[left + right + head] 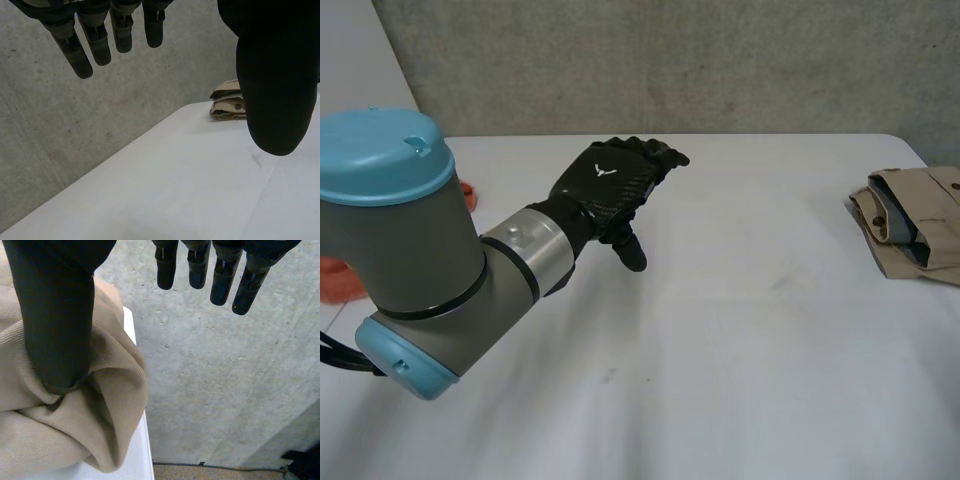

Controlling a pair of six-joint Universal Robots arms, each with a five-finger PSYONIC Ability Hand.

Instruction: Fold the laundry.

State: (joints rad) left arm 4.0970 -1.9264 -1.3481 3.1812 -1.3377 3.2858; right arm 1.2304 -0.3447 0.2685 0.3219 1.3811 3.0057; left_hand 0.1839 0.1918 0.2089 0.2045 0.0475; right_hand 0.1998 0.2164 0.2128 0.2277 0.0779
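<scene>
Hovering over the white desk (740,350), the left hand (610,190) sits a little left of the middle and towards the far edge. It is at the end of a grey arm with light-blue caps. Its fingers (80,55) are nearly straight and relaxed, spread well away from the thumb, and hold nothing. In the head view the thumb points down at the desk, with no cloth under or near the palm.

A folded beige garment (920,220) lies at the desk's right side, well apart from the left hand. Its layers are stacked, and a dark strip shows between the folds. In the left wrist view the same garment (227,105) lies near the far corner of the desk, beyond the thumb, in front of a concrete wall (75,130).

In the right wrist view the right hand (55,315) is over bunched beige cloth (50,435) at the desk's edge. The thumb tip touches the cloth where it creases. The fingers (220,280) are straight and wide of the thumb, clear of the cloth and gripping nothing. I cannot tell whether this cloth is the folded garment.

An orange thing (338,280) shows at the desk's left side, partly hidden behind the left arm.
</scene>
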